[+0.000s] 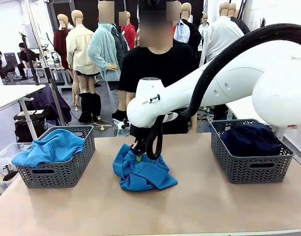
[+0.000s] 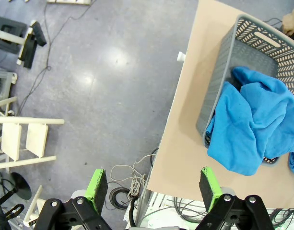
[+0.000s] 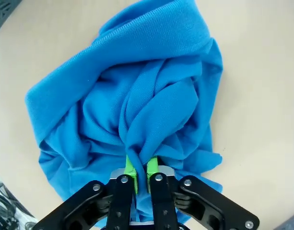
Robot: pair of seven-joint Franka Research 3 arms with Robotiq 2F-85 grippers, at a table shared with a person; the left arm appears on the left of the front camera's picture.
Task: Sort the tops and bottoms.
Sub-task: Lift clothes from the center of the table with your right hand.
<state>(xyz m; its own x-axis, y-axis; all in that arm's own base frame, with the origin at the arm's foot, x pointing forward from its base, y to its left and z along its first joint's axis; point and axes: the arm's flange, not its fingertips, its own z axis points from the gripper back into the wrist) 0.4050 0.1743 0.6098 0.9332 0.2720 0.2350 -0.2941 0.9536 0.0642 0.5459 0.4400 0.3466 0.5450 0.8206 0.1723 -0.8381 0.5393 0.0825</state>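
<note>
At the frame's centre on the desk point(image 1: 199, 206), the right tool point(image 3: 141, 168) pinches a fold of a crumpled blue top point(image 3: 137, 105). Left tool point(image 2: 151, 189) stands wide apart, holding nothing. Another top point(image 1: 49, 146) fills the left basket point(image 1: 57, 172); navy bottoms point(image 1: 251, 138) the right basket point(image 1: 251, 169).

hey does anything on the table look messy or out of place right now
One blue top lies crumpled on the bare table between the baskets; the right gripper is pinching a fold of it. In the left basket, another blue top spills over the rim. The dark bottoms sit inside the right basket.
</note>
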